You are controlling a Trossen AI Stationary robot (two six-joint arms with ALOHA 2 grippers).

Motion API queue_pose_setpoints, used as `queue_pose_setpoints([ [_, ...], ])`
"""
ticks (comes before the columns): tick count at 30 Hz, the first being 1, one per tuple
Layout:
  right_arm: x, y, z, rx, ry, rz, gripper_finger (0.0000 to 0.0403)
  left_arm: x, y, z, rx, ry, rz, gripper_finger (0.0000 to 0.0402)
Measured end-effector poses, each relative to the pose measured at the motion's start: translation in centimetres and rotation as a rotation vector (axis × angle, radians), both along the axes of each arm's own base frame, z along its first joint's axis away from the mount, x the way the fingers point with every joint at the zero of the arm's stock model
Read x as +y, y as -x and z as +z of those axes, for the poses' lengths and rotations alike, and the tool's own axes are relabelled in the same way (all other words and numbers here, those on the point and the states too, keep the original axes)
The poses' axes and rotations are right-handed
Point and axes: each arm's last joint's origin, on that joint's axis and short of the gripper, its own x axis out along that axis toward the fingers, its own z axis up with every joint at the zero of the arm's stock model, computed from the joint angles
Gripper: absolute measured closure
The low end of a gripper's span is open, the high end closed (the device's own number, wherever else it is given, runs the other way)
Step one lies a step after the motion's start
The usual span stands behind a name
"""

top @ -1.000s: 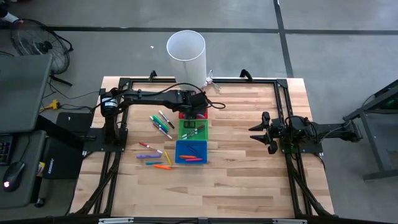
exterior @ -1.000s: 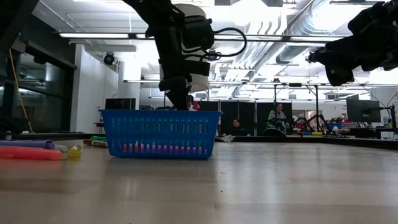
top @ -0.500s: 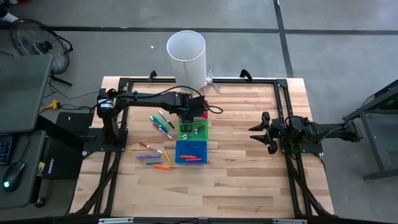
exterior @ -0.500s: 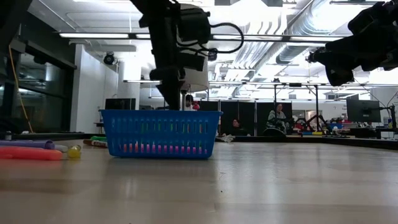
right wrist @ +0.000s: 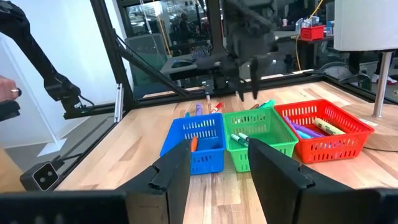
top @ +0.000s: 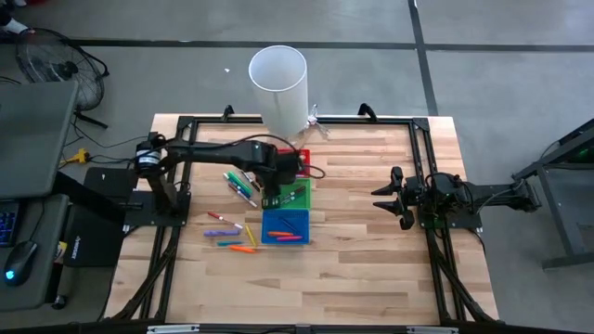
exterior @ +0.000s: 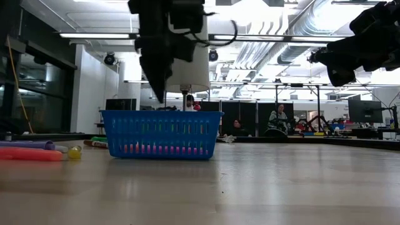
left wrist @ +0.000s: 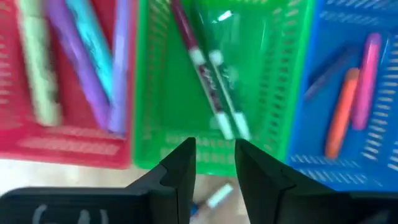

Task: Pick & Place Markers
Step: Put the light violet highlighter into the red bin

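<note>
Left gripper [left wrist: 211, 163] hovers over the green bin's [top: 286, 194] edge, fingers apart, holding nothing; two markers [left wrist: 214, 93] lie in that bin just beyond. Right gripper [top: 380, 198] open, well right. No writing legible.

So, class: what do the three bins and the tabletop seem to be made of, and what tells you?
Red bin, green bin, blue bin: probably moulded plastic, since the colours are bright and uniform and the thin walls are slotted like mesh, with a slight sheen. Table: looks like wood, pale planks with visible grain and joints, smooth, possibly sealed.
</note>
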Motion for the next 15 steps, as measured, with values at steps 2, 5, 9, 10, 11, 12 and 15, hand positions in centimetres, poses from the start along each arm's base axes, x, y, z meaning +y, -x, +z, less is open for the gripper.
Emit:
queue_pose_setpoints([
  [2,0.0,0.0,0.0,0.000,0.002,0.000,0.0253,-0.4,0.9,-0.1,0.030,0.025,0.034,0.0294],
  [5,0.0,0.0,0.0,0.000,0.000,0.000,0.0253,-0.9,1.6,-0.5,0.009,0.055,0.076,0.0294],
  [9,0.0,0.0,0.0,0.000,0.000,0.000,0.0253,-2.1,3.5,-0.3,-0.016,0.116,0.116,0.0294],
  [10,0.0,0.0,0.0,0.001,0.000,0.000,0.0253,-2.4,4.4,-0.5,0.005,0.114,0.116,0.0294],
  [11,0.0,0.0,0.0,0.000,0.001,0.000,0.0253,-2.8,5.5,-0.6,0.051,0.117,0.122,0.0294],
  [12,0.0,0.0,0.0,-0.001,0.002,0.000,0.0253,-3.2,6.0,-0.6,0.039,0.120,0.121,0.0294],
  [15,0.0,0.0,0.0,0.005,0.000,0.000,0.0253,-4.2,7.9,-0.8,0.019,0.127,0.126,0.0294],
])
